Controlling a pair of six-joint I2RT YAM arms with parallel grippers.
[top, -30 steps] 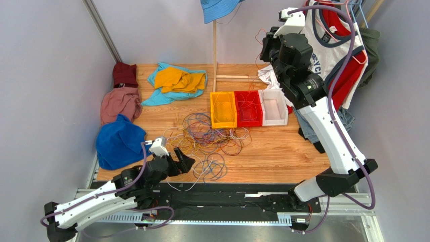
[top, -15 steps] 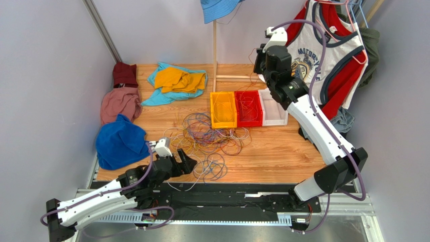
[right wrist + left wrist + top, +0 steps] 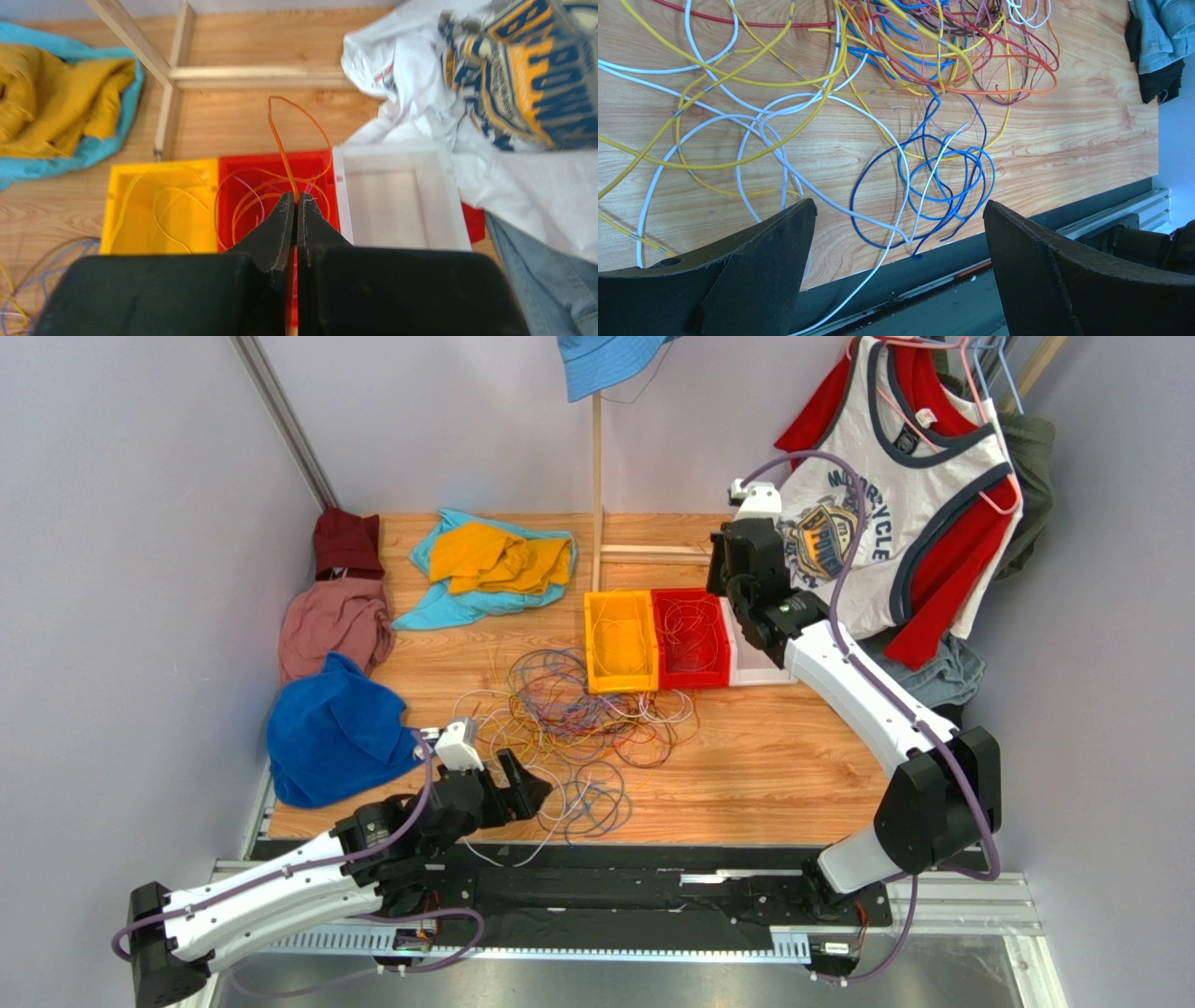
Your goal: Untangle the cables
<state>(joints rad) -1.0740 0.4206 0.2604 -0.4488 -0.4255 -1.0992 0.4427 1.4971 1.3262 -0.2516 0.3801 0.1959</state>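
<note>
Top external view: the red bin (image 3: pixel 690 637) sits mid-table (image 3: pixel 786 756). A yellow bin (image 3: pixel 620 641) touches its left side and a white bin (image 3: pixel 746 661) its right, the latter partly hidden under the right arm (image 3: pixel 856 693). That arm's wrist hangs above the red bin's far right corner, and its jaws cannot be made out from here. The cables (image 3: pixel 582 711) lie in a loose, many-coloured tangle to the near left of the red bin, with some loops just beside the yellow bin. A few thin wires also lie inside the red and yellow bins. The left gripper (image 3: pixel 519 781) hovers low at the near edge of the tangle, farther to the near left of the red bin, with its fingers spread. Heaps of clothes (image 3: pixel 334 735) lie far to the left of the red bin.

Left wrist view: both black fingers (image 3: pixel 759 273) stand wide apart above the wood. Under the gap lies a coil of blue cable (image 3: pixel 934 189) crossed by white cable (image 3: pixel 759 140). Yellow, orange and red strands knot together beyond it.

Right wrist view: the right gripper (image 3: pixel 295 199) has its fingers pressed together, pinching an orange cable (image 3: pixel 279 143) at the tips directly over the red bin. The cable rises in a narrow loop past the bin's far wall and curves back down into it. More orange and pink loops lie in the red bin, and pale yellow loops lie in the yellow bin to its left. A white shirt (image 3: pixel 435 91) is bunched beyond the white bin, to the far right of the red bin.
</note>
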